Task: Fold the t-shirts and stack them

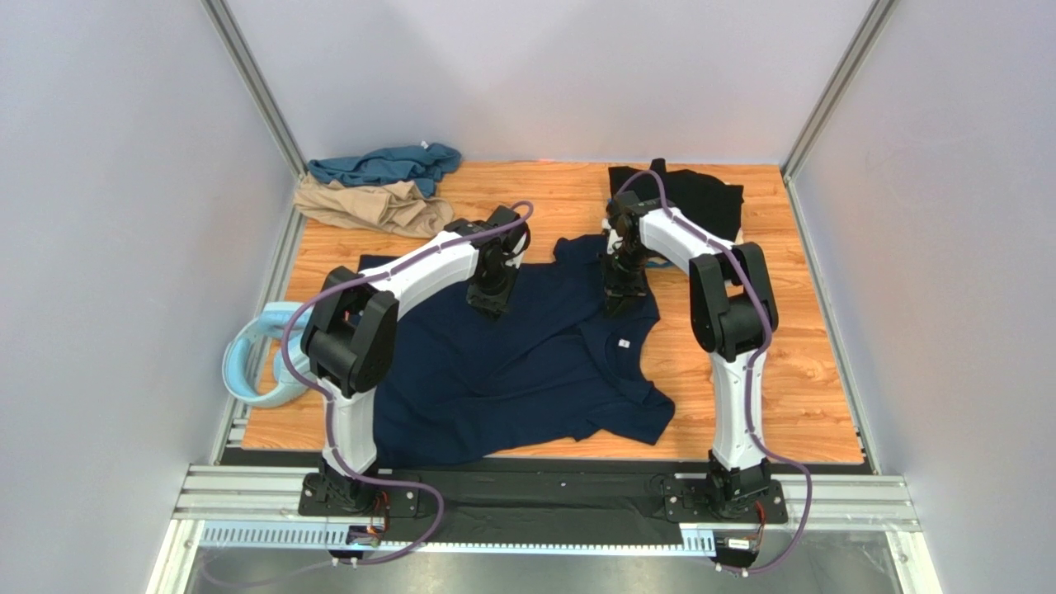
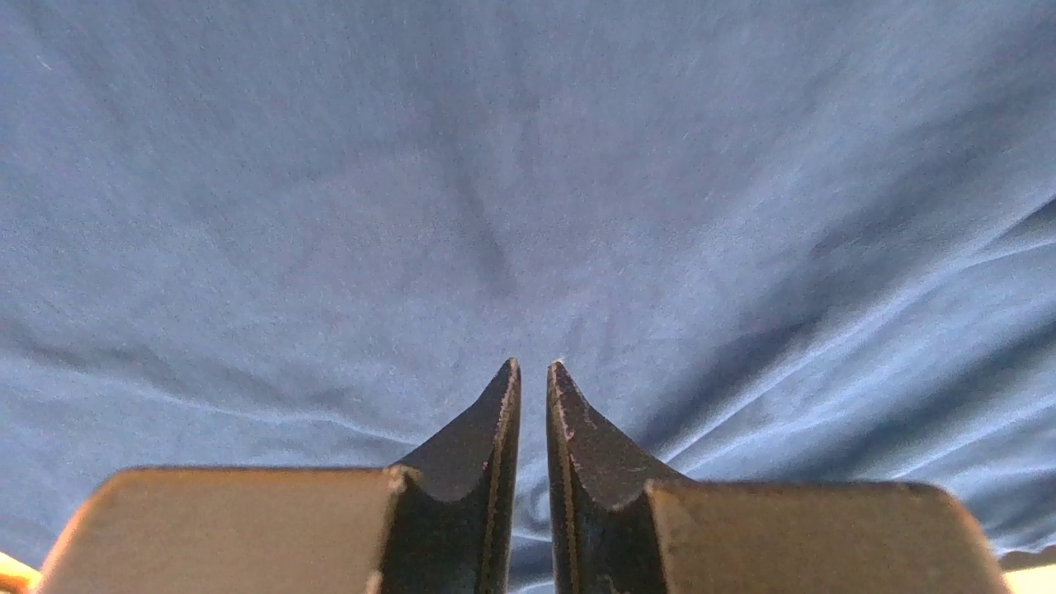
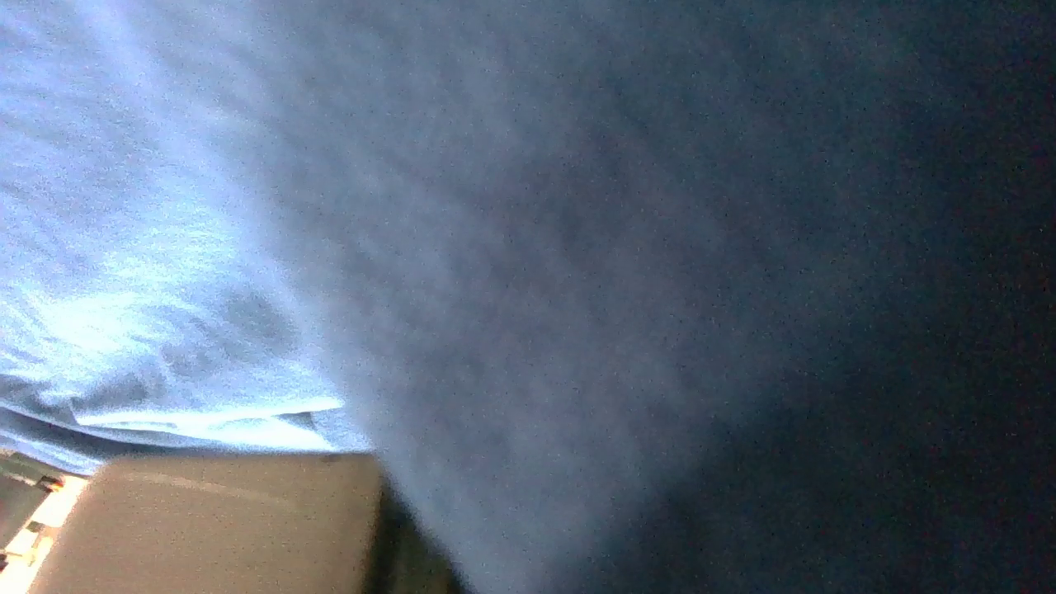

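Presently, left gripper (image 2: 531, 371): its fingers (image 2: 490, 433) are drawn almost together, with only a thin slit between them and no cloth visible in that slit. It points down at the navy t-shirt (image 2: 521, 186), which fills its wrist view.
Left gripper's place: upper middle of the top view, over the navy t-shirt's body, well inside its upper edge. I judge this a spot for pressing the body, not for pinching that edge.
Right gripper (image 1: 624, 292): down on the same shirt beside the upper sleeve (image 1: 580, 254), just above the collar (image 1: 620, 350). It is nearly closed, though blurred navy cloth lies right across its wrist view and hides the fingertips.
Why paired: both grippers sit over the upper half of the shirt, well apart from each other. This is likely so the cloth can be smoothed evenly.
Navy t-shirt: spread and wrinkled at the centre of the worktop (image 1: 793, 371), collar toward the right of the frame, not yet folded.
Black t-shirt (image 1: 700, 196): upper right, flat and compact. It is probably the start of the stack.
Teal t-shirt (image 1: 384, 163) and tan t-shirt (image 1: 372, 206): crumpled at upper left, touching each other and apart from the spread shirt. They look to be waiting their turn.
Pale blue ring (image 1: 248, 365): at the left edge of the worktop, with no part in this step.
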You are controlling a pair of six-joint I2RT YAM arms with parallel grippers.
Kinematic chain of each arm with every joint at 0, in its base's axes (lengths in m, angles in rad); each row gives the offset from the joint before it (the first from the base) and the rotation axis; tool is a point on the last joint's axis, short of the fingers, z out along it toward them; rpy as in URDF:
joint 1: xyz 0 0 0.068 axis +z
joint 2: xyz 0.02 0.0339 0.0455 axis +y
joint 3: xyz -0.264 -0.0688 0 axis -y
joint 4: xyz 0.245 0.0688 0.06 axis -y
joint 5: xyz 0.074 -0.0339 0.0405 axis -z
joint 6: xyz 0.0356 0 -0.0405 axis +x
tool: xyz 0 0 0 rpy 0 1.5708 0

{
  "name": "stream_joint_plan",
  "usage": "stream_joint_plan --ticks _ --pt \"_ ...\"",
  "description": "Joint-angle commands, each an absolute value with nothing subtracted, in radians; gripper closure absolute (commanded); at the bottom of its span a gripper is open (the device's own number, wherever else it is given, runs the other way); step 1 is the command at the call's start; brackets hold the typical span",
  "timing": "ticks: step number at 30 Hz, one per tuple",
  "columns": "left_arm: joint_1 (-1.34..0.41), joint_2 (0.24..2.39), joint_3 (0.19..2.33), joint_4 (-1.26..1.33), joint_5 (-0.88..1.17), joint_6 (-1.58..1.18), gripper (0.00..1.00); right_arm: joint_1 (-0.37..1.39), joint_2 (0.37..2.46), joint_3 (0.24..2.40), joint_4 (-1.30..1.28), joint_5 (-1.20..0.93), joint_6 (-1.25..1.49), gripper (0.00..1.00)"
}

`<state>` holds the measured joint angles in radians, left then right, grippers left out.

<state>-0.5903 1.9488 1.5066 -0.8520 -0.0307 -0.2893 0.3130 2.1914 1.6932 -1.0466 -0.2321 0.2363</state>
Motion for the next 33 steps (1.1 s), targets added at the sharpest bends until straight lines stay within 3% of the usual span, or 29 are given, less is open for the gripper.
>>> stream_joint_plan --ticks 1,6,12,18,26,33 --pt "-0.592 1.881 1.447 -0.864 -0.028 -0.288 0.81 0.311 2.106 1.585 -1.100 -0.193 0.244 0.92" --pt "-0.592 1.841 1.387 -0.851 -0.031 -0.285 0.81 0.319 1.910 1.373 -1.085 -0.186 0.255 0.96" --pt "-0.591 1.853 1.376 -0.842 -0.006 -0.291 0.81 0.328 1.795 1.357 -1.095 -0.212 0.278 0.91" --pt "-0.592 1.845 1.387 -0.842 -0.008 -0.279 0.81 0.319 1.827 1.661 -1.101 -0.114 0.261 0.73" --pt "-0.591 1.801 1.342 -0.850 -0.040 -0.267 0.81 0.174 2.179 2.179 -1.118 -0.080 0.271 0.60" --pt "-0.580 1.755 1.261 -0.847 -0.060 -0.267 0.81 0.127 2.287 2.263 -1.100 -0.123 0.293 0.58"
